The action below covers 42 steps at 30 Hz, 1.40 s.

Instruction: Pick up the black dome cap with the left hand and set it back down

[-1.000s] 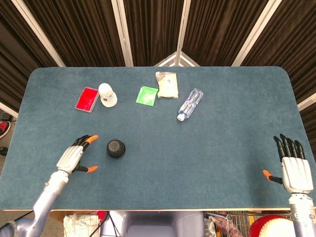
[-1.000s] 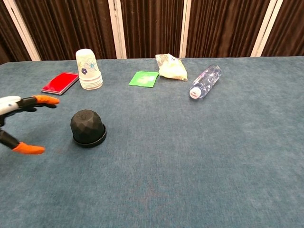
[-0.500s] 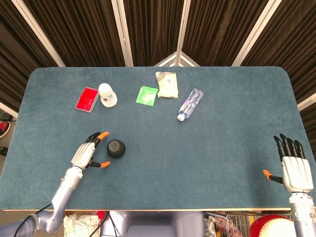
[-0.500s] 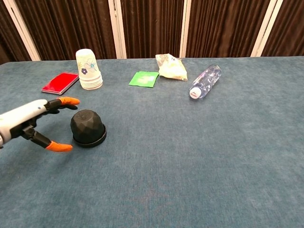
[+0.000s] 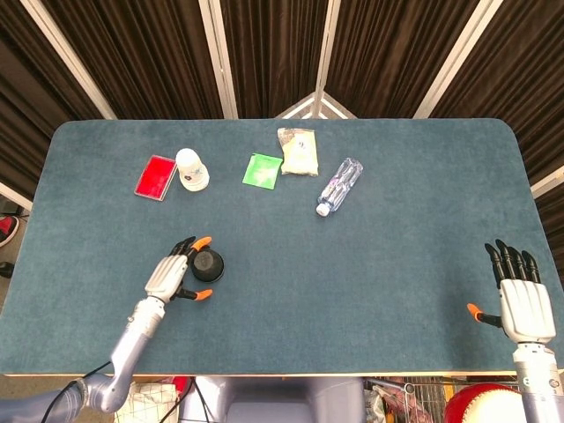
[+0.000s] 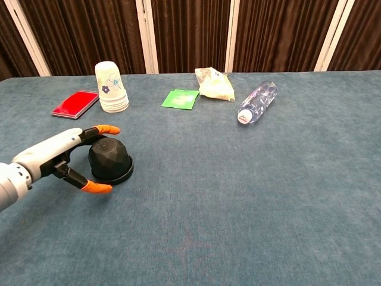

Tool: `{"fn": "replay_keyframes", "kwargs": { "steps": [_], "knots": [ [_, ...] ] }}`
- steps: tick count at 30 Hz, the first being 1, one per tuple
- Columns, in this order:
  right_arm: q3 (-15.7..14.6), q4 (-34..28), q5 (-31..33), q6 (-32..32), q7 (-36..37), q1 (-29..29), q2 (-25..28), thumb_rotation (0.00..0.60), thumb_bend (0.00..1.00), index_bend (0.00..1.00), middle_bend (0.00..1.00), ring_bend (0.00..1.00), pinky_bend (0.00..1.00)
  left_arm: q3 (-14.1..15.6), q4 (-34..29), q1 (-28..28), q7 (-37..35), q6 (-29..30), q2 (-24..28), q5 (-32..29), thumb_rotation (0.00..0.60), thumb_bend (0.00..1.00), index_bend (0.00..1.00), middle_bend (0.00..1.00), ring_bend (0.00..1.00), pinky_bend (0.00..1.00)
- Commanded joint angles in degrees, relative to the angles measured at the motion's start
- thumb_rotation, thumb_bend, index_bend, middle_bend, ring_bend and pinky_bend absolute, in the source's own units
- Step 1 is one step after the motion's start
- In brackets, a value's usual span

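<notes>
The black dome cap (image 5: 209,263) (image 6: 111,160) stands upright on the blue table, left of centre. My left hand (image 5: 174,274) (image 6: 62,156) is right beside it on its left, fingers spread around its side, the orange fingertips (image 6: 108,129) behind it and the thumb tip in front. Whether the fingers touch the cap I cannot tell; the cap rests on the table. My right hand (image 5: 516,293) is held spread in the air near the table's front right corner, holding nothing; the chest view does not show it.
Along the back stand a red card (image 5: 155,177) (image 6: 75,103), a stack of paper cups (image 5: 191,169) (image 6: 111,87), a green packet (image 5: 263,170) (image 6: 181,99), a pale bag (image 5: 299,151) (image 6: 214,84) and a lying plastic bottle (image 5: 339,186) (image 6: 258,101).
My left hand has slid right along the table until its spread fingers bracket the dome cap. The cap and the right hand have stayed in place.
</notes>
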Motion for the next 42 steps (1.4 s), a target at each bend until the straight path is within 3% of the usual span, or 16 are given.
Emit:
{"fn": "replay_keyframes", "kwargs": {
  "steps": [1, 12, 18, 28, 36, 42],
  "knots": [
    [0.10, -0.01, 0.18, -0.14, 0.14, 0.07, 0.08, 0.600, 0.15, 0.04, 0.02, 0.04, 0.01, 0.07, 0.66, -0.13, 1.39, 0.34, -0.94, -0.40, 0.600, 0.15, 0.12, 0.20, 0.00, 0.00],
    [0.02, 0.17, 0.31, -0.31, 0.36, 0.06, 0.09, 0.600, 0.15, 0.04, 0.02, 0.04, 0.01, 0.15, 2.21, -0.24, 3.35, 1.35, -2.66, -0.82, 0.600, 0.15, 0.12, 0.19, 0.00, 0.00],
    [-0.04, 0.27, 0.43, -0.59, 0.49, 0.13, 0.08, 0.600, 0.15, 0.04, 0.02, 0.04, 0.01, 0.02, 3.48, -0.23, 3.96, 1.41, -3.36, -1.49, 0.600, 0.16, 0.12, 0.22, 0.00, 0.00],
    [-0.01, 0.12, 0.84, -1.15, 0.17, 0.40, -0.07, 0.600, 0.15, 0.04, 0.02, 0.04, 0.01, -1.02, 5.22, -0.01, 7.34, 2.23, -5.34, -3.89, 0.600, 0.26, 0.13, 0.33, 0.00, 0.00],
    [-0.11, -0.01, 0.70, -0.84, 0.68, 0.17, 0.10, 0.600, 0.15, 0.04, 0.02, 0.04, 0.01, -1.01, 5.33, 0.07, 8.52, 2.63, -5.81, -4.22, 0.600, 0.33, 0.15, 0.36, 0.00, 0.00],
    [-0.21, 0.08, 0.58, -0.85, 0.83, 0.14, 0.10, 0.600, 0.15, 0.04, 0.02, 0.04, 0.01, -1.29, 3.01, 0.13, 6.23, 3.31, -5.02, -3.21, 0.600, 0.43, 0.25, 0.39, 0.00, 0.00]
  ]
}}
